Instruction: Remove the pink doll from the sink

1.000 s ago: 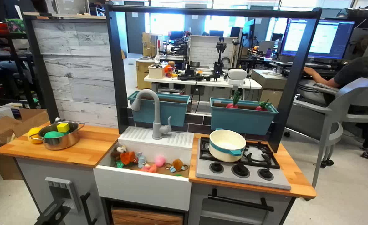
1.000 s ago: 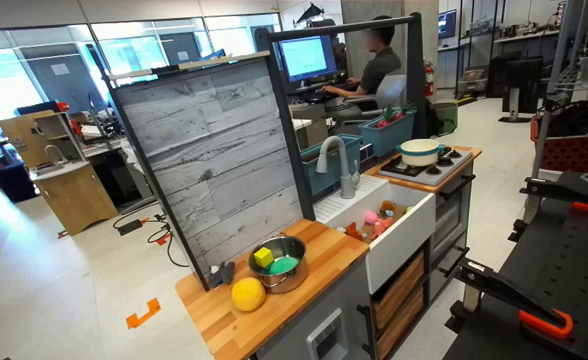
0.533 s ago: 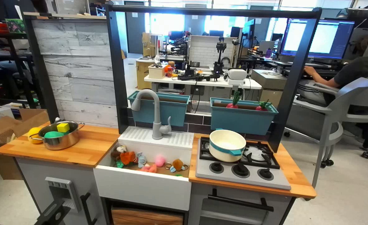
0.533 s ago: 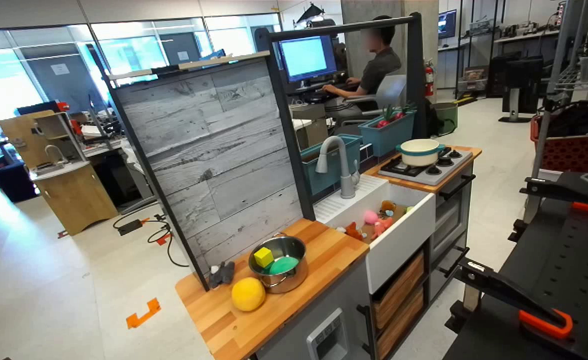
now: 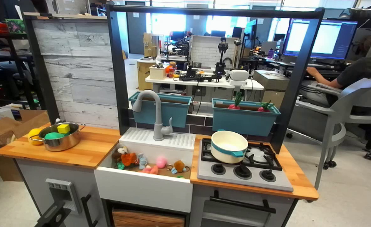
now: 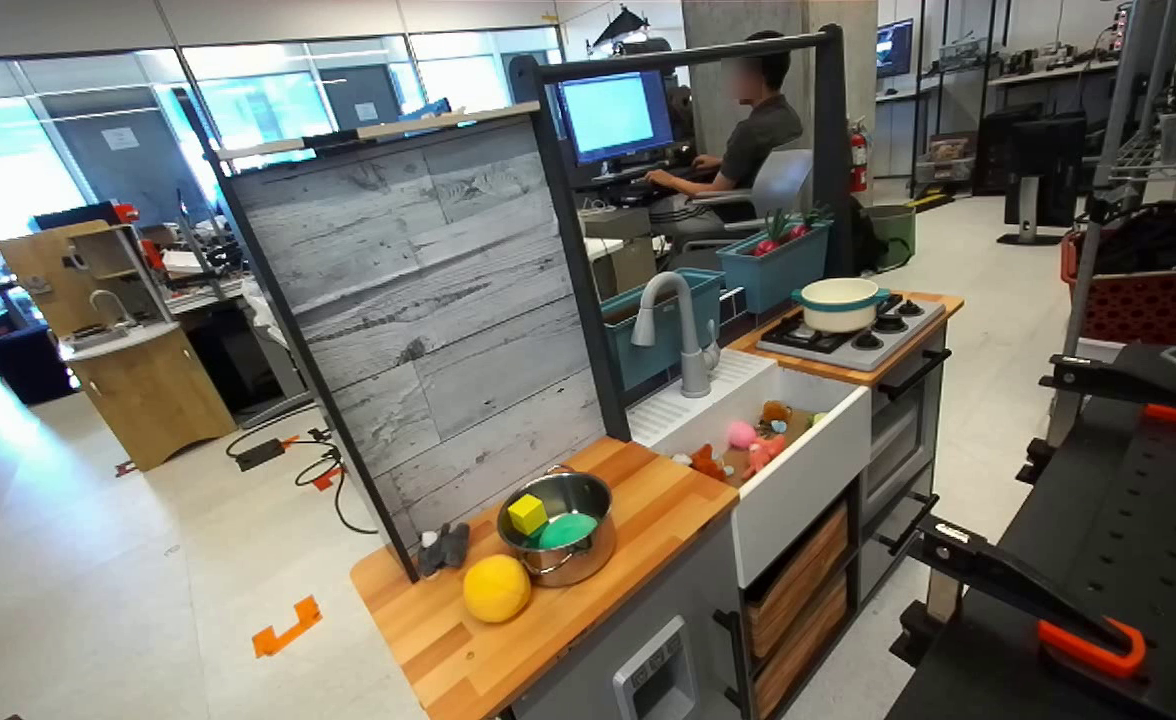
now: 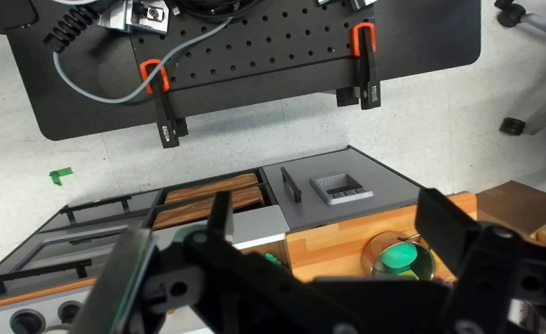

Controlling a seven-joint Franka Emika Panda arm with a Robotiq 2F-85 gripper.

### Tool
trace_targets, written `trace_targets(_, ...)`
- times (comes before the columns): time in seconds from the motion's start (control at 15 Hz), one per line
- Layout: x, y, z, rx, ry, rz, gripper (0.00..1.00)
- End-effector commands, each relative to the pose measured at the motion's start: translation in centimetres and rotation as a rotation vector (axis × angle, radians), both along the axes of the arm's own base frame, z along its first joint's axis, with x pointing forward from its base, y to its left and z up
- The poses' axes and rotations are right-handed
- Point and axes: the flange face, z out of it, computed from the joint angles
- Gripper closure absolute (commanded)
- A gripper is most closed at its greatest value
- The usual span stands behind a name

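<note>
The white sink (image 5: 144,188) holds several small plush toys; it also shows in an exterior view (image 6: 806,490). A bright pink round toy (image 5: 161,162) lies near its middle, and a salmon-pink one (image 5: 150,170) lies just in front of it. Both show in an exterior view, the round toy (image 6: 741,434) beside the salmon-pink one (image 6: 763,456). I cannot tell which is the pink doll. In the wrist view my gripper (image 7: 327,204) is open with nothing between its fingers. It partly covers the sink (image 7: 259,225) there and hides both pink toys. Neither exterior view shows the gripper.
A metal pot (image 5: 62,137) with green and yellow toys stands on the wooden counter, by a yellow ball (image 6: 497,588). The grey faucet (image 5: 157,115) rises behind the sink. A cream pot (image 5: 229,146) sits on the stove. Clamps (image 6: 1018,580) stick out from a black table.
</note>
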Motion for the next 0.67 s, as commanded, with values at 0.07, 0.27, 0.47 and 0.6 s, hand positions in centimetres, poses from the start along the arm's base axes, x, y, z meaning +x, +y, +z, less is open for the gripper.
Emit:
trace_targets(0.07, 0.5, -0.2, -0.2, -0.008, -0.018, 0.005, 0.00)
trace_targets(0.27, 2.9, -1.7, -1.5, -0.021, -0.075, 0.010, 0.00)
trace_targets(0.47, 6.3, -4.8, -3.9, -0.029, -0.119, 0.001, 0.00)
trace_targets(0.6, 8.9, -7.5, -5.6, -0.029, -0.122, -0.014, 0.00)
